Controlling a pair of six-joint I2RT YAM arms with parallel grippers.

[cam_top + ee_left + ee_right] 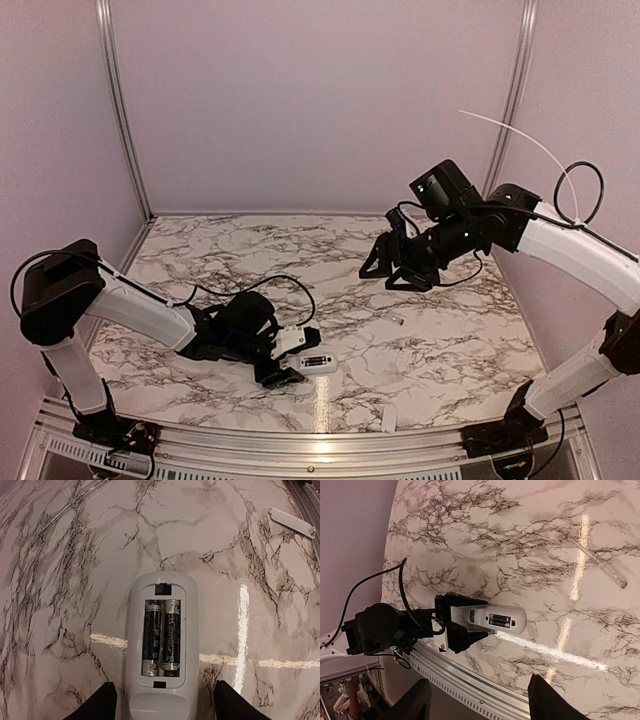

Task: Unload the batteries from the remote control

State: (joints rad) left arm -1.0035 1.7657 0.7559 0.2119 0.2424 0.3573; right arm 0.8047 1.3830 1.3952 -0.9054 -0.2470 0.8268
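Remote (161, 605) lies back-up on table (60, 580), compartment uncovered, both batteries (152, 637) seated side by side inside. L gripper (162, 707) sits low at remote's near end, jaws apart. Fingers (102, 705) straddle that end w/ a small gap on each side, so not clamping it. Batteries are just ahead of the fingertips, btwn their lines. R gripper (395, 268) hangs above table's far right part, well apart from remote, jaws spread wide, nothing btwn them. Cover (292, 522), a small flat white piece, lies by front rail to remote's right. Thin pale stick (597, 560) lies flat mid-table, btwn remote and R gripper.
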